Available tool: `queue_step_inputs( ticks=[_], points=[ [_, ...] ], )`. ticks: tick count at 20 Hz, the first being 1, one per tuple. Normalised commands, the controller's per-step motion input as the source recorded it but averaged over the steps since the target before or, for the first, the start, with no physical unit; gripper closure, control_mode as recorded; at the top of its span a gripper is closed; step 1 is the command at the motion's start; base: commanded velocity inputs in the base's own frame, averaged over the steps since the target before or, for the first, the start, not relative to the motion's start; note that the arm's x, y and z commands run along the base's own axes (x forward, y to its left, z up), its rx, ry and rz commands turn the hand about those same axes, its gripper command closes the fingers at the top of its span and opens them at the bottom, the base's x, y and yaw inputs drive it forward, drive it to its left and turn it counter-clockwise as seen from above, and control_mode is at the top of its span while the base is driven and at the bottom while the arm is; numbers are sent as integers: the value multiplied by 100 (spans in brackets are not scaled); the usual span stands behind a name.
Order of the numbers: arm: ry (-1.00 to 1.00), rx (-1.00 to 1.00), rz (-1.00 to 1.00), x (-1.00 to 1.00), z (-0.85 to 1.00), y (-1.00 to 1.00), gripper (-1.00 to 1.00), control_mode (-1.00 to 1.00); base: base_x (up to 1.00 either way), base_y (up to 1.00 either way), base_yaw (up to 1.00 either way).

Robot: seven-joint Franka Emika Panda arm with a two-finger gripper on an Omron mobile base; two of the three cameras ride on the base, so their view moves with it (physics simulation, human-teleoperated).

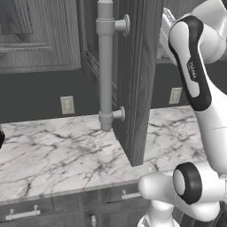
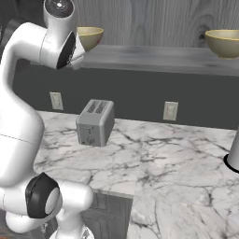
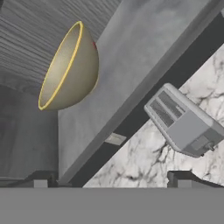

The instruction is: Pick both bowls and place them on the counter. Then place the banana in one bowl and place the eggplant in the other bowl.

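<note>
The counter [image 2: 177, 154], white marble with grey veining, runs across both base views and carries none of the task's things yet; it is where both bowls must end up. Above it hangs a grey wood cabinet whose door [image 1: 133, 80] stands swung open toward the robot, its long handle [image 1: 105, 66] facing out — open, I judge, so the arm can reach the shelf [image 2: 158, 58] inside. The white arm [image 2: 28, 93] rises from the base and bends up toward that shelf, its hand hidden behind its own upper joint in the right base view. A grey toaster [image 2: 95, 122] sits on the counter below the shelf, near the back wall, well clear of the open marble in front. On the shelf stand the two bowls, well apart: the near bowl [image 3: 68, 68], just beside the arm's upper end, and the far bowl [image 2: 224, 43] at the right edge. The hand view looks along the shelf at the near bowl, rolled so it appears on its side. The gripper [image 3: 109, 181] has its two dark tips spread wide with nothing between them, short of the bowl — so this looks like the approach for the first pick. Neither fruit nor vegetable can be placed from here
</note>
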Motion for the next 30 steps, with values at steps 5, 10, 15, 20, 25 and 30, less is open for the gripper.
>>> queue_step_inputs(
  ticks=[5,10,15,20,25,30],
  points=[
    [-3,0,-1,34,0,3,-100,-100,0,0,0],
    [0,0,-6,53,0,0,-100,-100,0,0,0],
    [1,0,-5,53,12,0,-100,-100,0,0,0],
    [4,0,-2,43,7,2,-100,-100,0,0,0],
    [5,-1,0,33,0,1,-100,-100,0,0,0],
    [3,0,0,38,0,1,-100,-100,0,0,0]
  ],
)
